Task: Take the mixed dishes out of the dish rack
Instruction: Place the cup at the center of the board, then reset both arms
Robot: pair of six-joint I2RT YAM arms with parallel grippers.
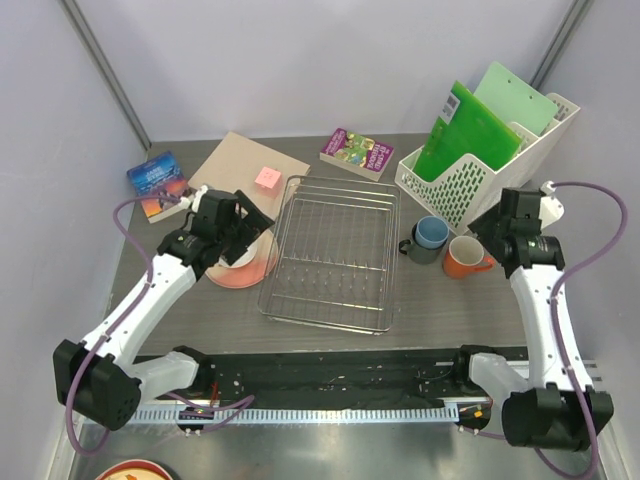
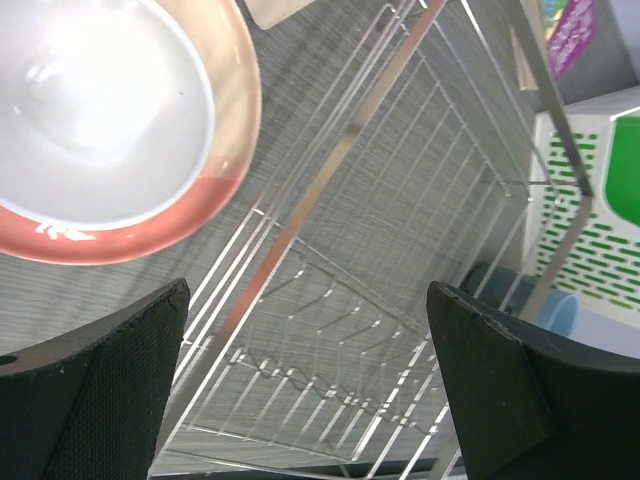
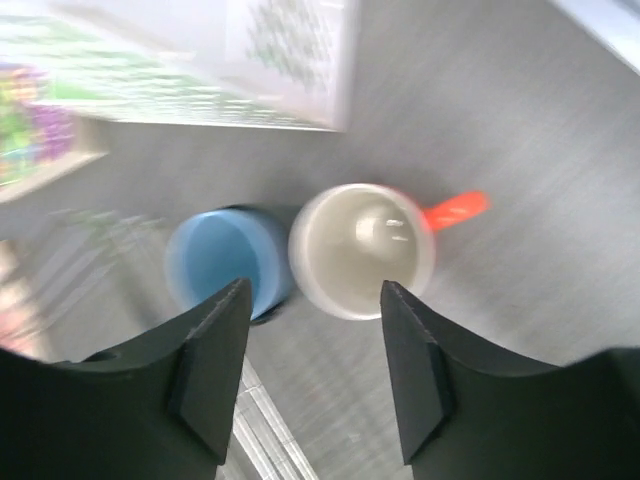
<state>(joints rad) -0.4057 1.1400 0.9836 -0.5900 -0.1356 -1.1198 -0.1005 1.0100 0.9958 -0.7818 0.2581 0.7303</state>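
Note:
The silver wire dish rack (image 1: 335, 255) stands mid-table with nothing in it; it also shows in the left wrist view (image 2: 400, 200). The pink plate (image 1: 238, 275) lies left of it with the small white bowl (image 2: 95, 95) on it. My left gripper (image 1: 245, 225) is open and empty above them. The light blue cup (image 1: 432, 232) sits in the dark grey mug (image 1: 417, 248), with the orange mug (image 1: 464, 258) beside them, right of the rack. My right gripper (image 1: 492, 232) is open and empty above the orange mug (image 3: 365, 245) and blue cup (image 3: 222, 262).
A white perforated file holder (image 1: 480, 165) with green folders stands at the back right. Two books (image 1: 158, 185) (image 1: 358, 152), a brown board (image 1: 250, 165) and a pink sticky note (image 1: 267, 178) lie along the back.

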